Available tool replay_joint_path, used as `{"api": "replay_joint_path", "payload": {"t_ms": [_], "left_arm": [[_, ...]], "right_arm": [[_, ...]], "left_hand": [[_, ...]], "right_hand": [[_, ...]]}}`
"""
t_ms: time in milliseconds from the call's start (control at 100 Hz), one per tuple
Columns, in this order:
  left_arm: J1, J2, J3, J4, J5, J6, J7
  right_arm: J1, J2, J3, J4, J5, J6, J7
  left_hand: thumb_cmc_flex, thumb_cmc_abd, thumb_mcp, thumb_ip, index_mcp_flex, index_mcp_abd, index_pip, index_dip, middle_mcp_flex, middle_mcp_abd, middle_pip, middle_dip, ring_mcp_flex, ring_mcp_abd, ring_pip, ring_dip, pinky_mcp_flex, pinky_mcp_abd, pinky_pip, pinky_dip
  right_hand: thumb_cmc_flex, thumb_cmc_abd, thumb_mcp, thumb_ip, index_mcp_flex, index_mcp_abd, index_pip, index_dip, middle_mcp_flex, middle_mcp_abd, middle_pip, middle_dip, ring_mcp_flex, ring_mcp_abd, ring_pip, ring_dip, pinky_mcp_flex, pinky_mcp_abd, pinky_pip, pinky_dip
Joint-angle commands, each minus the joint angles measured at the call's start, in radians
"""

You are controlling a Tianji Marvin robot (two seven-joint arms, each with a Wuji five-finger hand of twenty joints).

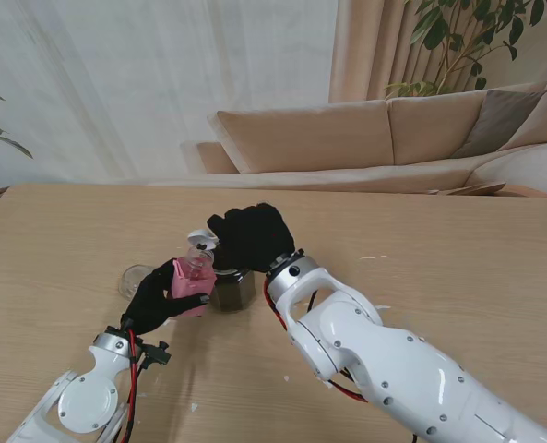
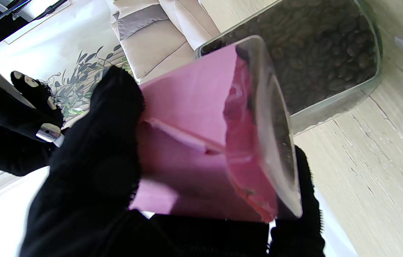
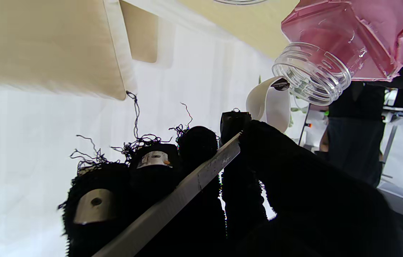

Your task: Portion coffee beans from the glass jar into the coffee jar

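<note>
Two black-gloved hands meet mid-tabletop [image 1: 421, 240]. Leftmost, a clear lid [image 1: 135, 280] lies flat on the wood. Just right of it, the left hand [image 1: 153, 300] has its fingers [image 2: 94, 153] wrapped around the pink-labelled coffee jar [image 1: 192, 281], lifted and tilted, its open mouth [image 3: 312, 73] facing the right hand. Touching that jar's right side stands the glass jar [image 1: 232, 288], full of beans. Over it, the right hand [image 1: 250, 235] pinches a plastic spoon [image 3: 187, 185] between thumb and fingers, its white bowl [image 3: 269, 103] at the mouth.
</note>
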Motion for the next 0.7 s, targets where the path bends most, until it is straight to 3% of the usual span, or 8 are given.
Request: {"api": "replay_joint_path", "payload": {"t_ms": [0, 330, 690], "left_arm": [[0.006, -0.006, 0.002, -0.013, -0.001, -0.001, -0.017], [0.004, -0.006, -0.001, -0.011, -0.002, -0.004, -0.018], [0.004, -0.006, -0.004, -0.011, -0.002, -0.006, -0.020]], "right_arm": [[-0.005, -0.001, -0.004, -0.006, -0.008, 0.002, 0.017], [-0.004, -0.001, -0.007, -0.009, -0.054, 0.029, 0.010], [-0.008, -0.002, 0.002, -0.024, -0.008, 0.013, 0.032]], "left_hand": [[0.284, 0.167, 0.246, 0.012, 0.068, -0.206, 0.197, 0.060, 0.061, -0.129, 0.107, 0.070, -0.014, -0.020, 0.004, 0.003, 0.004, -0.020, 0.006, 0.009], [0.284, 0.167, 0.245, 0.012, 0.068, -0.206, 0.196, 0.060, 0.062, -0.131, 0.107, 0.070, -0.014, -0.019, 0.004, 0.003, 0.004, -0.020, 0.005, 0.009], [0.285, 0.167, 0.246, 0.012, 0.068, -0.206, 0.197, 0.060, 0.062, -0.129, 0.107, 0.070, -0.014, -0.020, 0.003, 0.003, 0.004, -0.021, 0.005, 0.008]], "right_hand": [[0.023, 0.014, 0.017, 0.044, 0.023, -0.031, 0.031, 0.019, 0.033, -0.039, 0.030, 0.016, 0.019, -0.011, 0.024, 0.012, 0.018, -0.039, 0.191, -0.006], [0.022, 0.014, 0.017, 0.044, 0.024, -0.035, 0.031, 0.019, 0.034, -0.041, 0.029, 0.017, 0.021, -0.012, 0.023, 0.012, 0.020, -0.041, 0.193, -0.010], [0.023, 0.012, 0.018, 0.044, 0.024, -0.032, 0.030, 0.020, 0.034, -0.040, 0.026, 0.018, 0.021, -0.013, 0.022, 0.012, 0.022, -0.044, 0.194, -0.015]]}}
